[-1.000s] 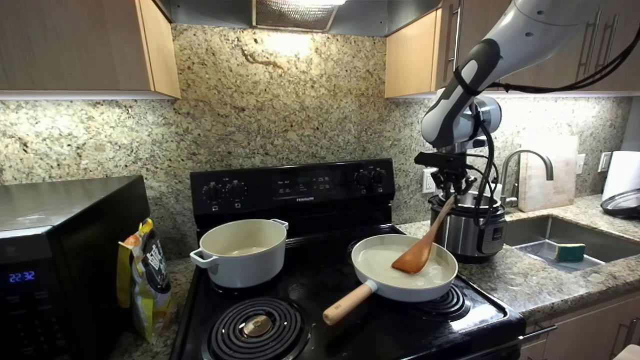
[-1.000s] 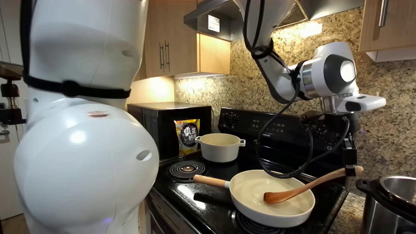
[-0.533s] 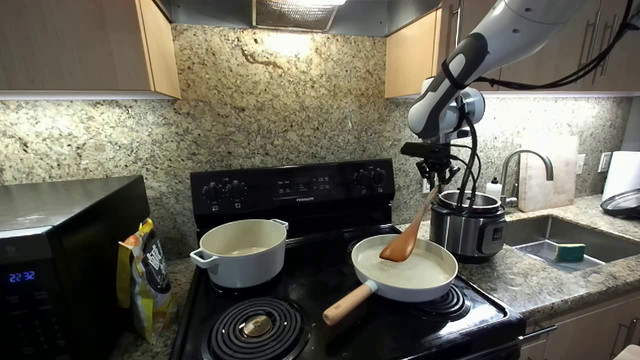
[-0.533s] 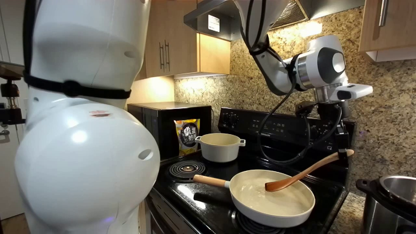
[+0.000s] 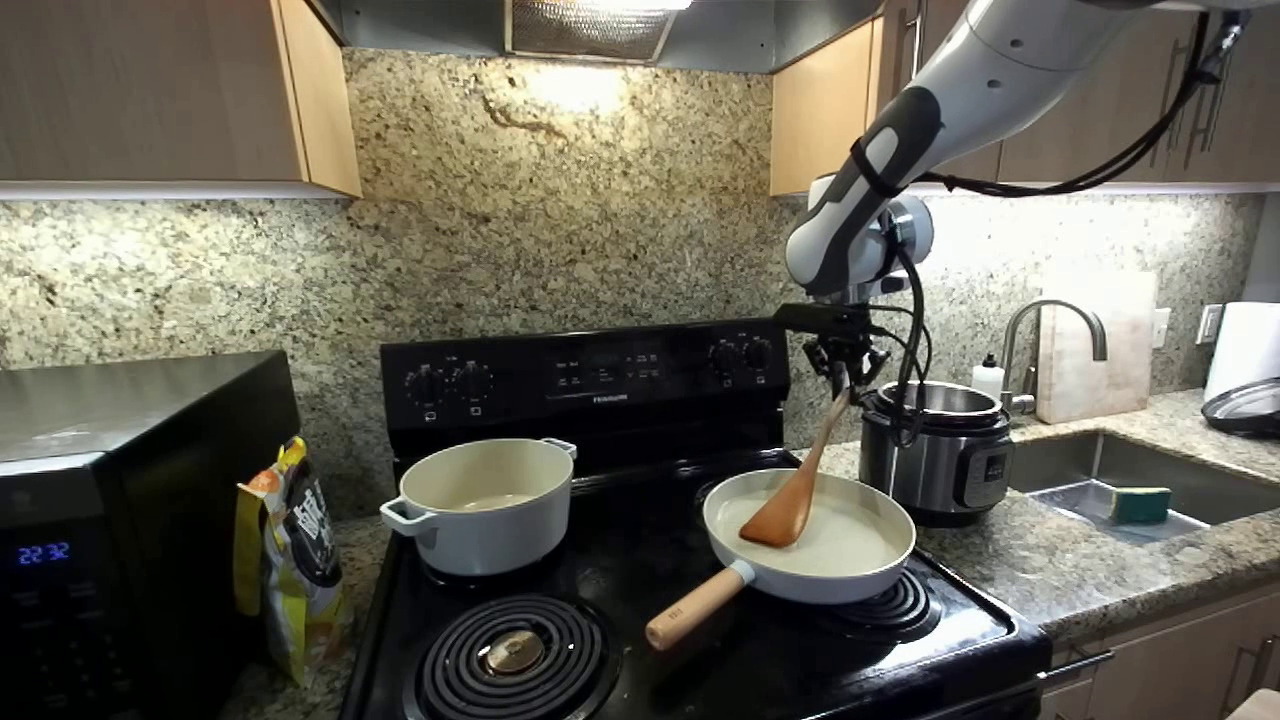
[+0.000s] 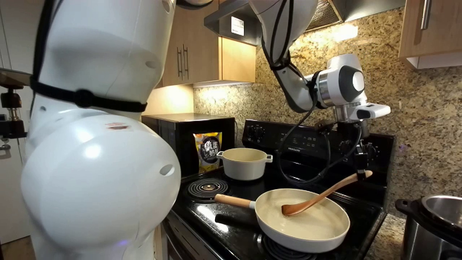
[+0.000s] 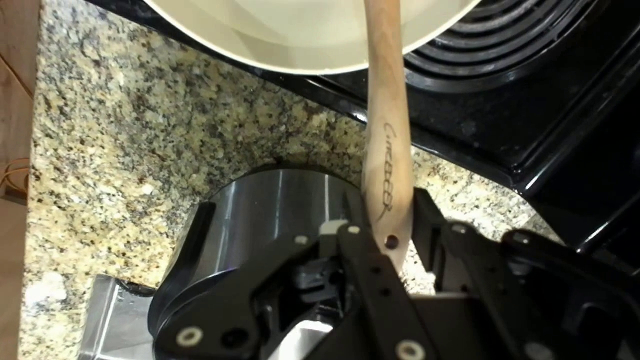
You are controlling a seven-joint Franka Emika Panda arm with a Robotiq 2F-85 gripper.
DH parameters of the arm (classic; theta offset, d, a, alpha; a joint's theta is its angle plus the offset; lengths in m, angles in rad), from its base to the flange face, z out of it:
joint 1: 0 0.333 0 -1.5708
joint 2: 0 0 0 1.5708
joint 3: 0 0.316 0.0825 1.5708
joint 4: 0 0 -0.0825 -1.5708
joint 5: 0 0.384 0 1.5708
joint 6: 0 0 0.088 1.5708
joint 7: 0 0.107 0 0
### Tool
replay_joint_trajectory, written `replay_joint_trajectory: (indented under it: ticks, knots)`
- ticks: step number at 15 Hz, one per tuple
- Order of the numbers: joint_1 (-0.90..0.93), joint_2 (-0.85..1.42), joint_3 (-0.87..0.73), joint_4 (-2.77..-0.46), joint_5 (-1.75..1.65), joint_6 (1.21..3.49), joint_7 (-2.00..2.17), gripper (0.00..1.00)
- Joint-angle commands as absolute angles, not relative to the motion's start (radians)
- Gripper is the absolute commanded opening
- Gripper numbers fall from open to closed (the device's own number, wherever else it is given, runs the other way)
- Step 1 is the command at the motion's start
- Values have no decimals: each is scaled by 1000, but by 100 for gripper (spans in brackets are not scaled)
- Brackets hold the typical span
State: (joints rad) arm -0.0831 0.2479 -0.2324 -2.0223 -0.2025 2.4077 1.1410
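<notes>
Holding a wooden spatula (image 6: 326,192) in the gripper (image 7: 389,212), clamped from both sides near the holed end of the handle. Slanting down and away from the gripper in both exterior views, passing over the rim of a white frying pan (image 5: 825,590) on the black stovetop (image 5: 640,560), ending with the broad blade inside it. Also showing a steel cooker (image 5: 920,475) on the speckled counter (image 7: 200,110) near the gripper.

Kitchen, with stove (image 5: 632,548) and sink (image 5: 1195,478)

The hand (image 6: 361,175) and wooden spatula (image 5: 802,490) have shifted — farther from the electric cooker (image 5: 930,475).
</notes>
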Motion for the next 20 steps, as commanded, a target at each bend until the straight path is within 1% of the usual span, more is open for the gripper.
replay_joint_trajectory:
  ticks: [1, 9, 14, 20]
  knots:
    - [-67, 260, -225, -2025, -209, 2384, 1138, 11]
    - [-74, 263, -195, -2091, -171, 2406, 1076, 11]
    - [-93, 243, -217, -2137, -172, 2406, 1046, 11]
    - [-114, 249, -248, -2114, -180, 2382, 991, 11]
